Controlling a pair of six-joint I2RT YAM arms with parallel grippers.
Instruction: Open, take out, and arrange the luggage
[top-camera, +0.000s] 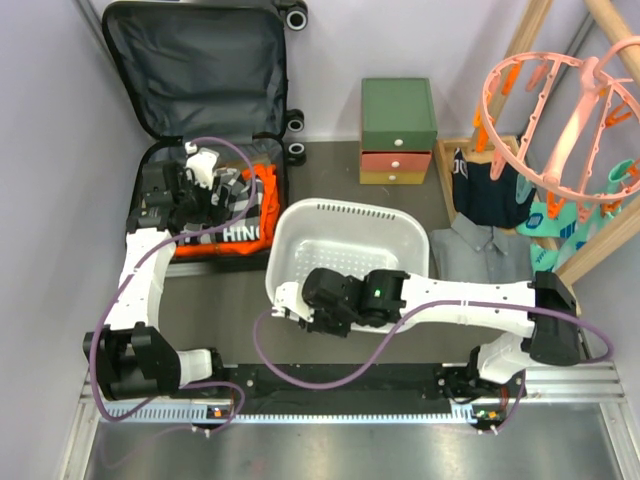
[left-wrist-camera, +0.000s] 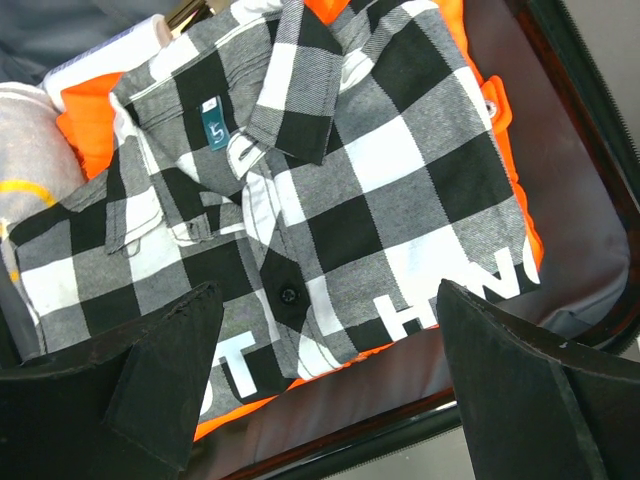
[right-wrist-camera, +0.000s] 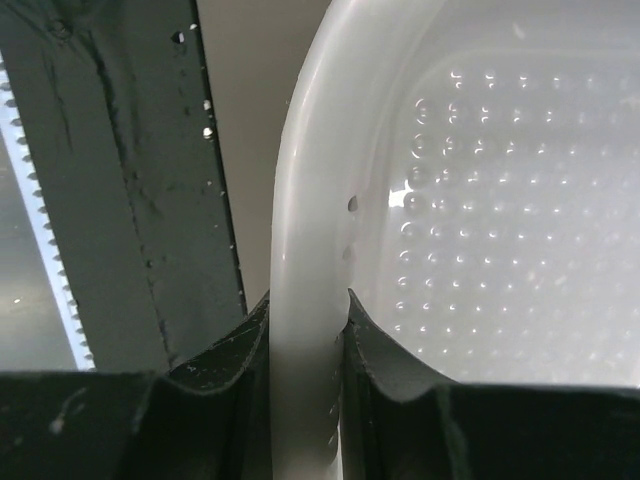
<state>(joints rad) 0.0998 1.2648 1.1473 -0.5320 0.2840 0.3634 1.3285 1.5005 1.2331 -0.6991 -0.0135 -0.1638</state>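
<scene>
Black hard-shell suitcase (top-camera: 195, 60) lying open.
Left hand (left-wrist-camera: 325, 300) apart above black-and-white checked shirt (left-wrist-camera: 400, 160); right hand (right-wrist-camera: 308, 320) clamped on white plastic basket (right-wrist-camera: 300, 180) rim.

Open for unpacking: the hard-shell suitcase (top-camera: 195, 60) lies open directly beneath the wide-spread left gripper (left-wrist-camera: 325, 310). Its lid reaches away beyond the fingertips, showing dark grey lining, with black wheels (top-camera: 296, 17) along its right edge. In the lower half, under the tool, a folded black-and-white check shirt (left-wrist-camera: 330, 170) rests on an orange garment (left-wrist-camera: 495, 100).
</scene>
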